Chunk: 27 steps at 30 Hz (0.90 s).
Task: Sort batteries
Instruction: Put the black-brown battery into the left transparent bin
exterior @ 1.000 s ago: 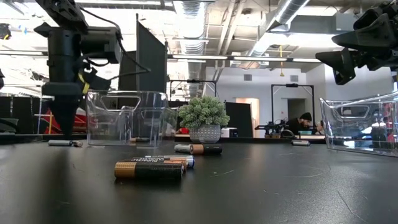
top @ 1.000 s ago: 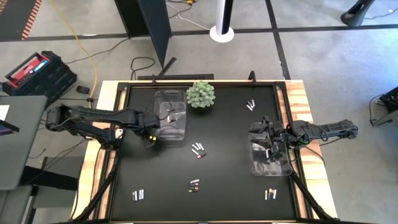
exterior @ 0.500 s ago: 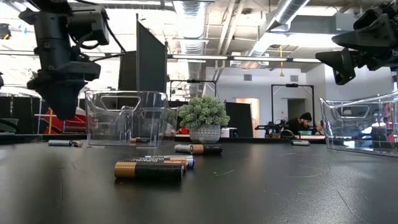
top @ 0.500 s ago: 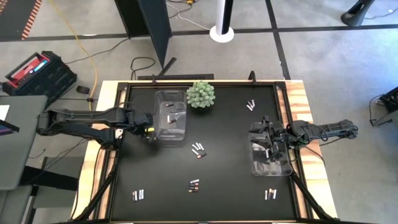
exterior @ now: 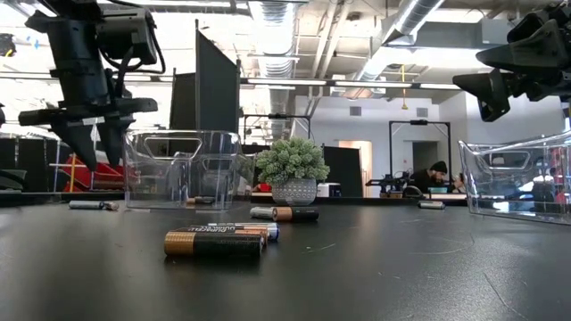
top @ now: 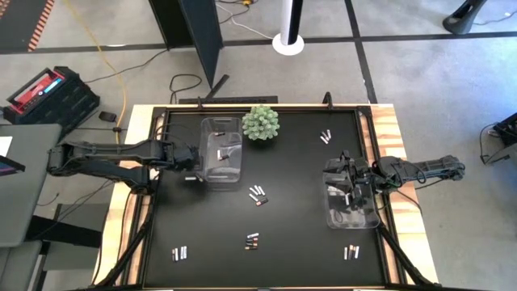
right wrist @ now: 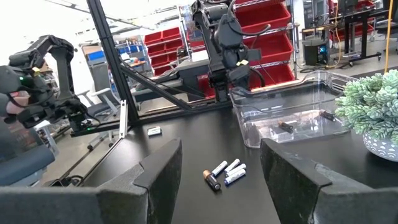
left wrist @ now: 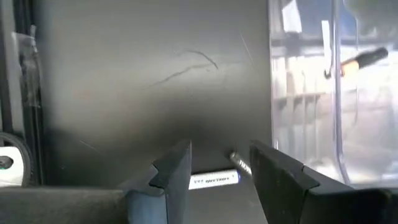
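Pale, stiff and slippery, the batteries [left wrist: 214, 180] are lying left of the clear bin [top: 222, 151]; the left gripper [left wrist: 216, 171] is hovering above, fingers parted and empty. Gripping mid-barrel seems safest. Right gripper [top: 346, 181] is waiting open over its own bin.

Bright overhead ceiling light, soft shadows, sharp focus
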### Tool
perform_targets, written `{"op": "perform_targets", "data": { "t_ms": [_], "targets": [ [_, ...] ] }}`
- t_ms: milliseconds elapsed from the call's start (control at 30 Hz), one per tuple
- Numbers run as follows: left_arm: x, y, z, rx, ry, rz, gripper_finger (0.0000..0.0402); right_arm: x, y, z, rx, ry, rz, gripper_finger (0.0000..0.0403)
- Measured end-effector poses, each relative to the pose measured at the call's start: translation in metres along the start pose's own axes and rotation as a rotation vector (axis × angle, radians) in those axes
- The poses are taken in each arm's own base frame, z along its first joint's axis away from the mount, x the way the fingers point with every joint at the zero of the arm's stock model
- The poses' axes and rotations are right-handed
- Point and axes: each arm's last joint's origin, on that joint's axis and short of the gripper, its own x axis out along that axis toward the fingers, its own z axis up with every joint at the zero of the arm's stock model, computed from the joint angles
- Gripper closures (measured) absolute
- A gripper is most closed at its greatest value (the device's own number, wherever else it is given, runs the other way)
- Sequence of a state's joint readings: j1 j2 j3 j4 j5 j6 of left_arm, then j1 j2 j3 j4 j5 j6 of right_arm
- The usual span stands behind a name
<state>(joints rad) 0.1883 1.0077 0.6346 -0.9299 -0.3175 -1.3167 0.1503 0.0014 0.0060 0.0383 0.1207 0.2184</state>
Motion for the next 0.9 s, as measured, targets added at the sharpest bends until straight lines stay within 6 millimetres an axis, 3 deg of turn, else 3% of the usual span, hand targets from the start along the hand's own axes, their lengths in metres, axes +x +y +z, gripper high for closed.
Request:
{"op": "perform_targets", "data": {
  "t_ms": [167,300,567,800,900],
  "targets": [
    [0.001,0.002,0.004,-0.143,-0.046,0.022,0.0249,0.0,0.0,0.0,0.0,0.0,0.0,0.0168],
    [0.002,0.005,0.008,-0.207,-0.079,0.05,0.0274,0.0,0.0,0.0,0.0,0.0,0.0,0.0168],
    [0.004,0.01,0.018,-0.387,-0.169,0.088,0.039,0.0,0.0,0.0,0.0,0.0,0.0,0.0168],
    [0.004,-0.002,0.024,-0.587,-0.235,-0.053,0.0384,0.0,0.0,0.0,0.0,0.0,0.0,0.0168],
    [0.003,-0.005,0.026,-0.598,-0.25,-0.092,0.0385,0.0,0.0,0.0,0.0,0.0,0.0,0.0168]
  ]
}}
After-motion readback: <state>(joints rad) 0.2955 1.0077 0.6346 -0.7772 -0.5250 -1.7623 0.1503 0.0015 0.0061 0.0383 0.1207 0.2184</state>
